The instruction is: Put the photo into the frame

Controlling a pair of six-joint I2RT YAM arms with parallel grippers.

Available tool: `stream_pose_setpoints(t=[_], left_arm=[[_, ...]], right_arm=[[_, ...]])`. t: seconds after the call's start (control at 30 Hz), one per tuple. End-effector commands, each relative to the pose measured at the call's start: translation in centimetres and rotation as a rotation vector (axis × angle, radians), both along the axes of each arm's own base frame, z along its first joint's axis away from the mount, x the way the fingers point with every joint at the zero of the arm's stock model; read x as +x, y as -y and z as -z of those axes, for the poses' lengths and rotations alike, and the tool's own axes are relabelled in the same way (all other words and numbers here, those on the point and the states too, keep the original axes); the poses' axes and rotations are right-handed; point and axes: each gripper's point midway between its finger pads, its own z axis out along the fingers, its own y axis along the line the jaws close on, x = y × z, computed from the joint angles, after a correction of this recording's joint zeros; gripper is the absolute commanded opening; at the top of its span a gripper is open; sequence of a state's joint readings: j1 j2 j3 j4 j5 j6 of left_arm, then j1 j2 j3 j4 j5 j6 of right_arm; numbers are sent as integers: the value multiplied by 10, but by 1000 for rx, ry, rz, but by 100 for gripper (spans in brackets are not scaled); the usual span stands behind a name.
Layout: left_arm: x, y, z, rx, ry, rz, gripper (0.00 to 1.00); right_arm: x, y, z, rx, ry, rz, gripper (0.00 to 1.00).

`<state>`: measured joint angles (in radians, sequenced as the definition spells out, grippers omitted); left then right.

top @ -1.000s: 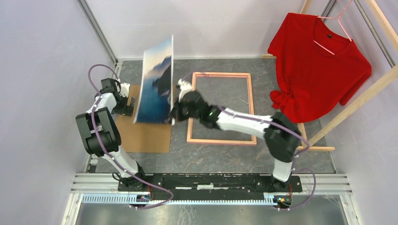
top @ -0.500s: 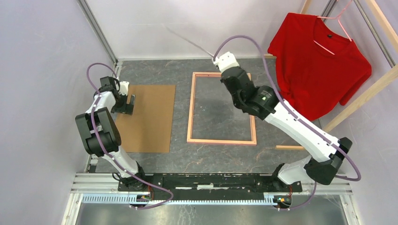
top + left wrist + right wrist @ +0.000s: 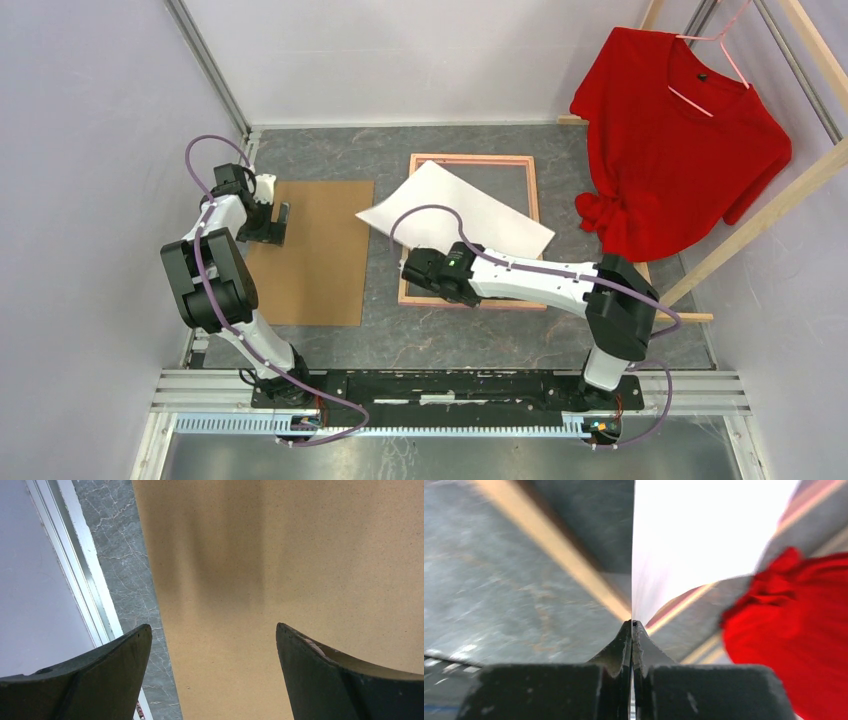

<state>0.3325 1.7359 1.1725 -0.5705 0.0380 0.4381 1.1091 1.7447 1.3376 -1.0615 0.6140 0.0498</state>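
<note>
The photo (image 3: 455, 208) hangs tilted over the frame (image 3: 531, 185) with its plain white back up; the picture side is hidden. My right gripper (image 3: 428, 262) is shut on the photo's near edge, low over the frame's near part. In the right wrist view the fingertips (image 3: 632, 625) pinch the thin sheet, and the photo's white back (image 3: 704, 540) spreads up and to the right. My left gripper (image 3: 278, 222) stands open over the left edge of the brown backing board (image 3: 320, 260). Nothing lies between the left gripper's (image 3: 214, 627) fingers.
A red shirt (image 3: 680, 140) hangs on a wooden rack (image 3: 760, 215) at the back right, close to the frame's right side. The shirt (image 3: 794, 630) also fills the right of the right wrist view. Pale walls close in the left and back.
The right arm swung the photo from upright beside the backing board, up past the back wall, and down over the frame, white side up. The left arm has not moved.
</note>
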Motion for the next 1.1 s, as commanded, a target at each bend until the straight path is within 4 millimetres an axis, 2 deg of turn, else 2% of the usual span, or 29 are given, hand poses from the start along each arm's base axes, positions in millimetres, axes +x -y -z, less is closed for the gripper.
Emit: stream_pose_setpoints(t=[0.0,0.2,0.23,0.33,0.43,0.5,0.67,0.8,1.07], left_arm=[[7,3,-7,-29,42,-16,100],[3,3,-1,-23,35,-12,100],[2,3,-1,-25,33,-11,100],[1,4,0,-27,31,-12,100],[0,3,0,-18,30,-7,100],[0,1,-1,-12,28,-8,100],[0,2,-2,-11,31,-7,100],[-1,1,-1,-7,25,-7,100],[-2,-1,-3,7,24,-3,100]], right_arm=[[-54,-42,24,320,-277,36,0],[-87,-97,32,500,-527,187,0],[-85,-105,30,529,-522,229,0],[-63,-115,21,643,-454,394,0],[-40,-109,20,723,-397,623,0],[-29,-114,19,806,-369,708,0],[-1,-130,8,976,-248,834,0],[13,-140,2,1042,-202,911,0],[33,-130,2,1077,-66,986,0]])
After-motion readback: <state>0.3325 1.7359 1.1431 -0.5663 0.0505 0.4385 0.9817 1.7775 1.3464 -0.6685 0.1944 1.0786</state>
